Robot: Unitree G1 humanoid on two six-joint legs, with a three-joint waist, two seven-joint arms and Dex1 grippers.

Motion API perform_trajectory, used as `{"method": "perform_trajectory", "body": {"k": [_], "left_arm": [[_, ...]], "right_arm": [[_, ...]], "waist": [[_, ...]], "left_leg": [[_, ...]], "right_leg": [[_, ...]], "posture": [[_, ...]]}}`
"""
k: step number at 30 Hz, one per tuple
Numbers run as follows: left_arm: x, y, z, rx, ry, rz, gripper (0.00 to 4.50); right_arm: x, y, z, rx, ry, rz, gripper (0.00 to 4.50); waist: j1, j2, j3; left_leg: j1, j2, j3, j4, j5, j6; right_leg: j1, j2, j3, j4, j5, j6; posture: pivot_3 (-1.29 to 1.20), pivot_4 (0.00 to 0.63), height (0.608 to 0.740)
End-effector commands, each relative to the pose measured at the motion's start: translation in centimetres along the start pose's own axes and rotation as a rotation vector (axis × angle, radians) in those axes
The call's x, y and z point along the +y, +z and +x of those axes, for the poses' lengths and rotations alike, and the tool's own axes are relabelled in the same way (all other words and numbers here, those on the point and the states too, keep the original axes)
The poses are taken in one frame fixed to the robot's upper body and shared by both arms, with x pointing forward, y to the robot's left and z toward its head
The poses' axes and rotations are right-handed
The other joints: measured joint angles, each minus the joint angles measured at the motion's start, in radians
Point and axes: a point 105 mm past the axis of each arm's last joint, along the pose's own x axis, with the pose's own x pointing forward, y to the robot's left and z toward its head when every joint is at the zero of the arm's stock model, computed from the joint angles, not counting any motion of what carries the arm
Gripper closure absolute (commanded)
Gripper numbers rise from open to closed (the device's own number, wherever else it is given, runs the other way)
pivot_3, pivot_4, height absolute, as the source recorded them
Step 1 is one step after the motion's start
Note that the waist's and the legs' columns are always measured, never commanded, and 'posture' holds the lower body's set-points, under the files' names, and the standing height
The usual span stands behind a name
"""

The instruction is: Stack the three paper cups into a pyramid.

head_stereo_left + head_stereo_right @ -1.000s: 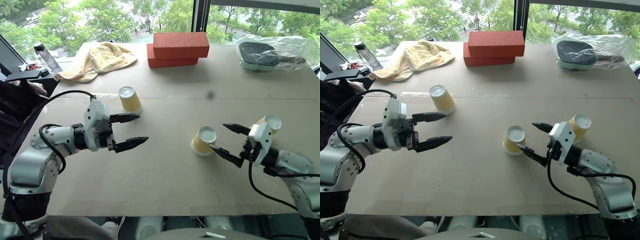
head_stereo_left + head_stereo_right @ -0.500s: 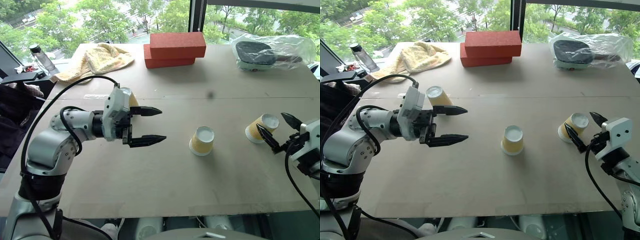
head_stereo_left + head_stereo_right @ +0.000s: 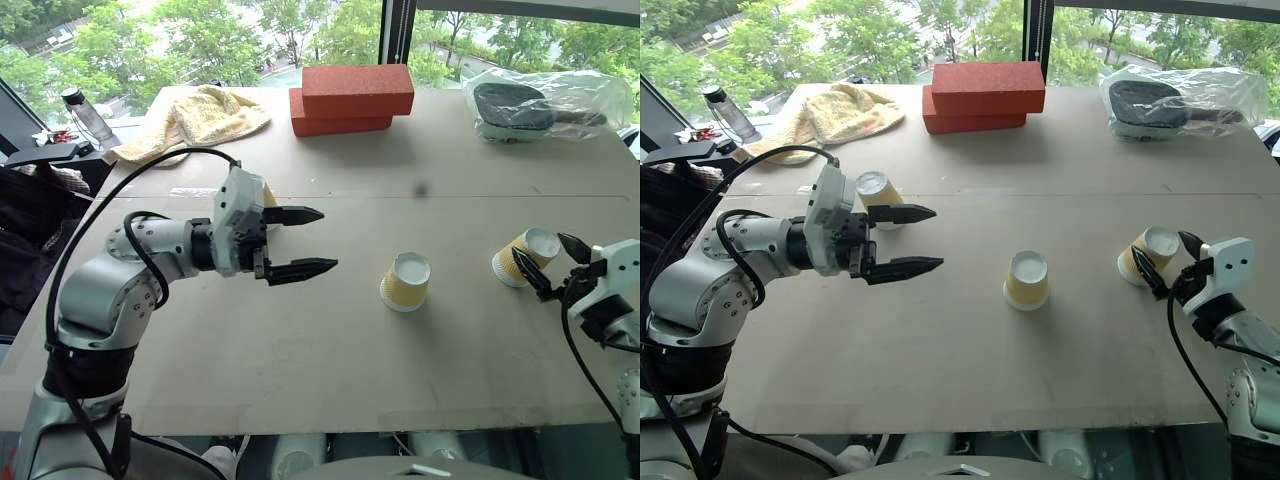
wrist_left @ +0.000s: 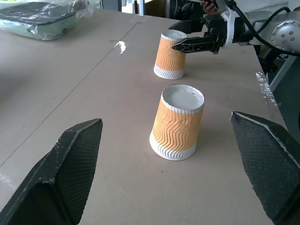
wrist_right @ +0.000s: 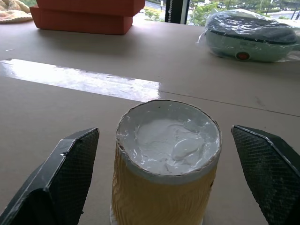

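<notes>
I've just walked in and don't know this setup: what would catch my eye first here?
Three upside-down paper cups stand apart on the table: middle cup, right cup, left cup. The open right gripper brackets the right cup; the open left gripper points at the middle one. Two stacked red bricks sit at the far edge.
</notes>
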Motion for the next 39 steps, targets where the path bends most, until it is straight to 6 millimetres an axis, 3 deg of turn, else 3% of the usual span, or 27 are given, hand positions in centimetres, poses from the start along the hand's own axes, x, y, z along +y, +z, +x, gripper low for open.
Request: {"method": "perform_trajectory", "body": {"k": [1, 5, 6, 7, 11, 22, 29, 30, 33, 39], "left_arm": [[-0.4, 1.1, -0.2, -0.019, -0.003, 0.048, 0.00], [-0.3, 0.9, -0.3, -0.010, -0.003, 0.053, 0.00], [-0.3, 0.8, -0.3, -0.006, -0.004, 0.056, 0.00], [-0.3, 0.8, -0.3, -0.008, -0.004, 0.056, 0.00], [-0.4, 0.8, -0.4, -0.008, -0.003, 0.054, 0.00], [-0.6, 0.3, -0.5, 0.005, -0.003, 0.063, 0.00], [-0.6, 0.3, -0.7, 0.008, 0.006, 0.065, 0.00], [-0.6, 0.2, -0.7, 0.009, 0.007, 0.064, 0.00], [-0.6, 0.1, -0.7, 0.008, 0.010, 0.060, 0.00], [-0.8, -0.2, -0.8, 0.005, 0.018, 0.047, 0.00]], "right_arm": [[0.1, 0.9, 0.2, -0.047, 0.009, -0.007, 0.27], [0.8, 0.8, 0.3, -0.048, 0.039, -0.002, 1.52], [0.9, 0.7, 0.3, -0.047, 0.047, 0.002, 2.13], [1.1, 0.7, 0.2, -0.045, 0.056, -0.001, 2.23], [2.4, 1.5, 0.2, -0.076, 0.120, 0.001, 2.23], [11.1, 1.0, -0.8, -0.014, 0.495, -0.027, 2.23], [12.0, 0.1, -0.4, 0.008, 0.525, -0.052, 2.23], [11.8, 0.0, -0.4, 0.013, 0.523, -0.057, 1.28], [11.2, 0.1, -0.4, 0.013, 0.511, -0.066, 0.03], [9.5, 1.1, -0.3, -0.020, 0.464, -0.091, 0.03]], "waist": [[0.000, 0.000, 0.000], [0.000, 0.000, 0.000], [0.000, 0.000, 0.000], [0.000, 0.000, 0.000], [0.000, 0.000, 0.000], [0.000, 0.000, 0.000], [-0.001, 0.000, 0.000], [-0.001, 0.000, 0.000], [0.000, 0.000, 0.000], [0.001, 0.000, 0.000]], "left_leg": [[0.000, 0.000, 0.000, 0.000, 0.000, 0.000], [0.000, 0.000, 0.000, 0.000, 0.000, 0.000], [0.000, 0.000, 0.000, 0.000, 0.000, 0.000], [0.000, 0.000, 0.000, 0.000, 0.000, 0.000], [0.000, 0.000, 0.000, 0.000, 0.000, 0.000], [0.000, 0.001, 0.000, 0.001, 0.000, 0.000], [0.000, 0.001, 0.000, 0.001, 0.000, 0.000], [0.000, 0.001, 0.000, 0.001, 0.000, 0.000], [0.000, 0.001, 0.000, 0.002, 0.000, 0.000], [0.000, 0.001, 0.000, 0.002, 0.000, 0.000]], "right_leg": [[0.000, 0.000, 0.000, 0.000, 0.000, 0.000], [0.000, 0.000, 0.000, 0.000, 0.000, 0.000], [0.000, 0.000, 0.000, 0.000, 0.000, 0.000], [0.000, 0.000, 0.000, 0.000, 0.000, 0.000], [0.000, 0.000, 0.000, 0.000, 0.000, 0.000], [0.000, 0.000, 0.000, 0.000, 0.000, 0.000], [0.000, 0.000, 0.000, 0.000, 0.000, 0.000], [0.000, 0.001, 0.000, 0.000, 0.000, 0.000], [0.000, 0.001, -0.001, 0.001, 0.000, 0.000], [0.000, 0.001, -0.001, 0.001, 0.000, 0.000]], "posture": [[0.00, 0.150, 0.730], [0.00, 0.150, 0.730], [0.00, 0.150, 0.730], [0.00, 0.150, 0.730], [0.00, 0.150, 0.730], [0.00, 0.150, 0.730], [0.00, 0.150, 0.730], [0.00, 0.150, 0.730], [0.00, 0.150, 0.730], [0.00, 0.150, 0.730]]}}
